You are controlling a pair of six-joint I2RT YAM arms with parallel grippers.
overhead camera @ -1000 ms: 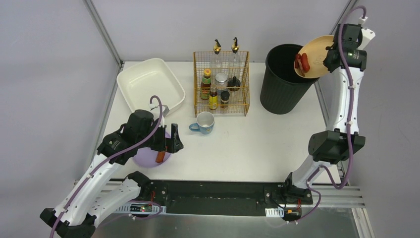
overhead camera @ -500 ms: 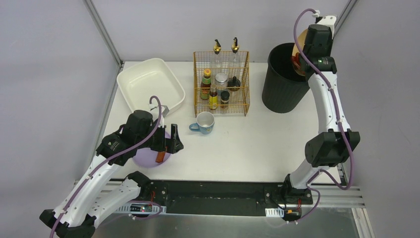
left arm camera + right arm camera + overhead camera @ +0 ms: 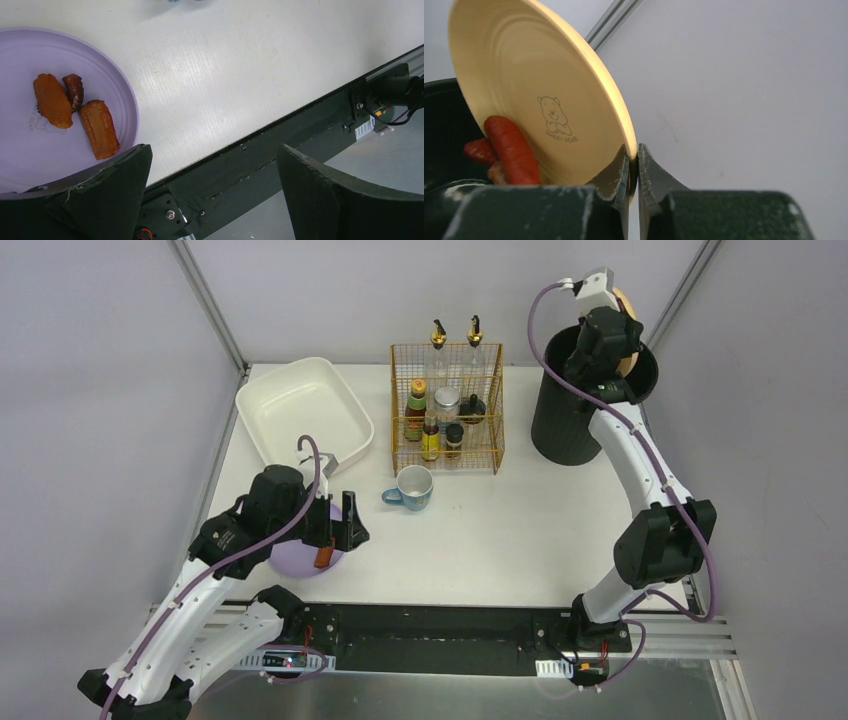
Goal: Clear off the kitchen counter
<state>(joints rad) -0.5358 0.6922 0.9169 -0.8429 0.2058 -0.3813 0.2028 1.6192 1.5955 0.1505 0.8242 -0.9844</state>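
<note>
The plate-emptying step is being carried out: the yellow plate (image 3: 539, 100), being pinched by its rim in the right tool (image 3: 633, 165), is being held steeply tilted over the black bin (image 3: 560, 425) at the far right corner of the tabletop (image 3: 520, 530). The red sausages (image 3: 511, 150) are lying at its lower edge. The left tool (image 3: 212, 155) is being held spread in the air near the purple plate (image 3: 50, 145) near the tabletop's front left, and a steeper tilt is probably being called for next.

White arms (image 3: 632, 452), black joints (image 3: 660, 540), purple cables (image 3: 711, 580)
</note>
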